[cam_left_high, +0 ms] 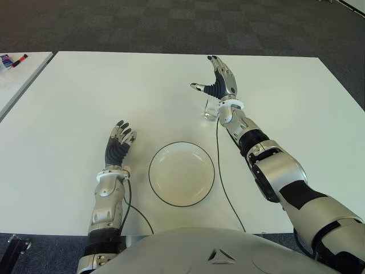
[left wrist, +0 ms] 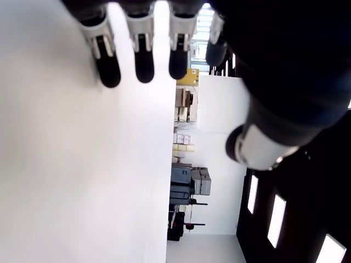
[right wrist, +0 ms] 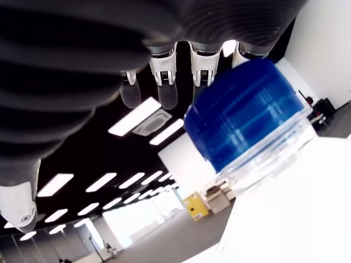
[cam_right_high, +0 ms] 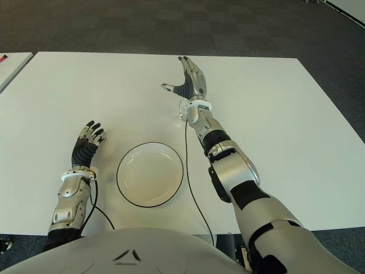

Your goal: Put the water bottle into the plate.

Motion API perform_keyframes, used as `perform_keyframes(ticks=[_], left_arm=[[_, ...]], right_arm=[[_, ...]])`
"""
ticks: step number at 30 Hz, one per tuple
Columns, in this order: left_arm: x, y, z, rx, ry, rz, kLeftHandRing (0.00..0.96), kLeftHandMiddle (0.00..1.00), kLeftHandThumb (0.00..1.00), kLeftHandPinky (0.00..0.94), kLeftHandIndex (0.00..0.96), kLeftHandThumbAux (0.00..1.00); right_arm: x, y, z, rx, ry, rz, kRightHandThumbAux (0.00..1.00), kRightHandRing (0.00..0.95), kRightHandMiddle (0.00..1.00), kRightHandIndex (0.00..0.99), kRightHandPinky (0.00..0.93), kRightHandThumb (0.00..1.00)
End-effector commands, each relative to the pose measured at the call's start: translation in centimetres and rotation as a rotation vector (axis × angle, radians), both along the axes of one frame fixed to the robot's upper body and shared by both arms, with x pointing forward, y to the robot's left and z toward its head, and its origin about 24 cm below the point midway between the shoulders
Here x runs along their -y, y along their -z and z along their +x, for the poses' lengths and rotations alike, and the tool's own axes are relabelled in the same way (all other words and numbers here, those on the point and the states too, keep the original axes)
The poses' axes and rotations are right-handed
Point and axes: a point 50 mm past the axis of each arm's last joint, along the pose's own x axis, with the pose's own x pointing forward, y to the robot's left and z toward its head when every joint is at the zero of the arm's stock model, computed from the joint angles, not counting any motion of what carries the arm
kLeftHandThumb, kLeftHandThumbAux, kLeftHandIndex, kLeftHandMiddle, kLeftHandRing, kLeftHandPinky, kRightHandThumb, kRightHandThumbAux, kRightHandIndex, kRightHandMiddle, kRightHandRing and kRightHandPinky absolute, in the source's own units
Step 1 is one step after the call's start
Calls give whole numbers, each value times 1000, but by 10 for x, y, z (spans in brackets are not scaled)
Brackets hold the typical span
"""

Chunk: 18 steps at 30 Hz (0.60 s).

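Right hand (cam_left_high: 219,80) spreads open above the water bottle (cam_left_high: 211,109).

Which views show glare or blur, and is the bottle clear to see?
Eye views: even light, the water bottle mostly hidden under the open right hand. Right wrist view: the bottle's blue cap is close and soft, ceiling lights glare behind. Left wrist view: the table is washed out white under the left hand.

No legible text, label, brand, number or sign appears on any item; the blue ribbed bottle cap (right wrist: 249,112) carries no readable marking.
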Motion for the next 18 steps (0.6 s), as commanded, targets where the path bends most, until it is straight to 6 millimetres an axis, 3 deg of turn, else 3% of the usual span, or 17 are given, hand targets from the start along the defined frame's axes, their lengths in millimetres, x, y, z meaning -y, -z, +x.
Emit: perform_keyframes(ticks=[1,8,18], left_arm=[[2,4,1,-18,-2,-2,126,123,390,178,99,687],[2,4,2,-12,2,4,140,132,383,198,111,693],[1,5,1,-16,-7,17,140,135,385,196,115,710]], right_arm=[[2,5,-2,-22,18,20,532,79,71,57,125,281],[4,3,-2,-17,31,61,534,72,64,53,124,287],[10,2,-2,-43,79,166,511,123,94,50,210,259]])
